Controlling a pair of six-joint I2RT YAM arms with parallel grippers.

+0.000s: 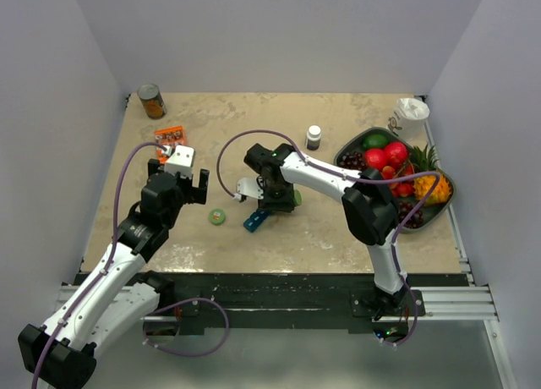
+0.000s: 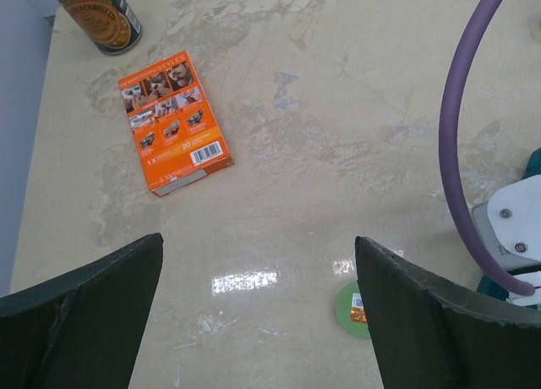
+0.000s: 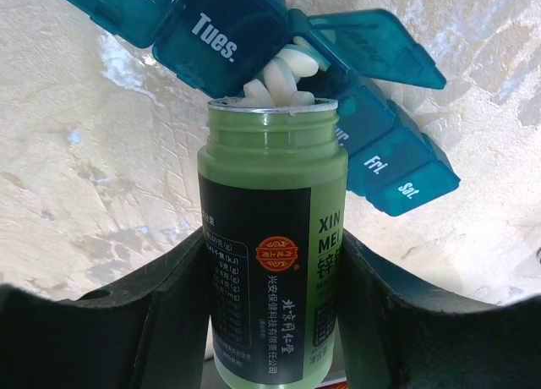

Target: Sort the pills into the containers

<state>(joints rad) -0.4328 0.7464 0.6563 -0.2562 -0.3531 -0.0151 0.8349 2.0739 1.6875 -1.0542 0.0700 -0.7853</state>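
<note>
My right gripper is shut on a green pill bottle with a black label, tipped with its open mouth at the teal-blue pill organizer. One lid stands open, and white pills lie in that compartment and at the bottle's mouth. In the top view the right gripper holds the bottle over the organizer mid-table. My left gripper is open and empty above bare table, with the bottle's green cap by its right finger; it shows in the top view left of the cap.
An orange box and a brown tin can lie at the far left. A small white bottle with a dark label stands mid-back. A grey fruit tray sits at the right, with a white cup behind it.
</note>
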